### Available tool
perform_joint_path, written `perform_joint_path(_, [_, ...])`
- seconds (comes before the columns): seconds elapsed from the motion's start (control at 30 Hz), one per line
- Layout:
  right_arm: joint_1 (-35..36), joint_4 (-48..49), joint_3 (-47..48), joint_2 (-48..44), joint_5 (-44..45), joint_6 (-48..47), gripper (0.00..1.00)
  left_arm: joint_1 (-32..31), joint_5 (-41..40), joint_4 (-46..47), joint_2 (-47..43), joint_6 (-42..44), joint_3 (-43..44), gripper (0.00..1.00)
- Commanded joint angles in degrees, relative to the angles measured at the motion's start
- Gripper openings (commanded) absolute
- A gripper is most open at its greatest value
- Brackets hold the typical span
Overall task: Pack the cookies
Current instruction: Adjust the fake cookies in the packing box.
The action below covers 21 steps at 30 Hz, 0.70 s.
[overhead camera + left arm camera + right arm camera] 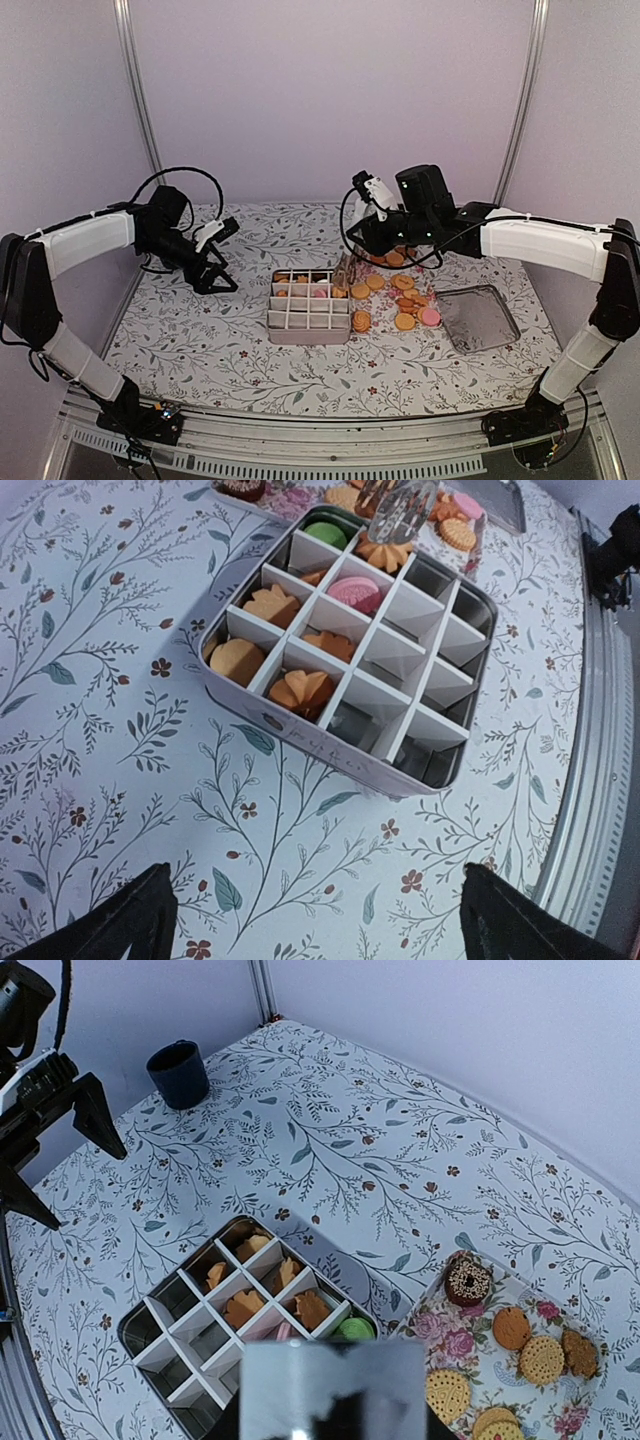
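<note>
The cookies lie in two places. Several orange ones, a pink one (355,592) and a green one (325,532) sit in the cells of the divided tin box (308,322). More round orange cookies (404,321) and a pink one (431,316) lie loose on the floral plate (440,1330). My right gripper (352,258) hangs over the box's far right corner, shut on a pair of clear tongs that hides its jaws. Left of the box, my left gripper (315,905) is raised over the cloth. It is open and has nothing between its fingers.
The box's flat tin lid (478,318) lies right of the plate. A chocolate doughnut (468,1280) sits on the plate's corner. A dark cup (180,1073) stands near the far left corner. The near half of the box has bare cells.
</note>
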Motion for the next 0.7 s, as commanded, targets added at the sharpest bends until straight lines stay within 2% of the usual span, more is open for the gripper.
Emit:
perform_joint_path(0.0, [0.4,0.7,0.8,0.6,-1.8,0.5,0.31,0.5,0.6,0.9,-1.2,0.3,-0.5,0.99])
perform_joint_path(0.27, [0.5,4.4,-0.9,-2.4,-5.6,1.7,0.30,0.6,0.9,1.1,-1.1,0.1,-0.6,0.99])
perform_joint_path(0.67, [0.5,4.5,-1.0,-2.5,-3.9,2.1,0.29,0.5,0.8,1.3,-0.9,0.2,-1.0,0.99])
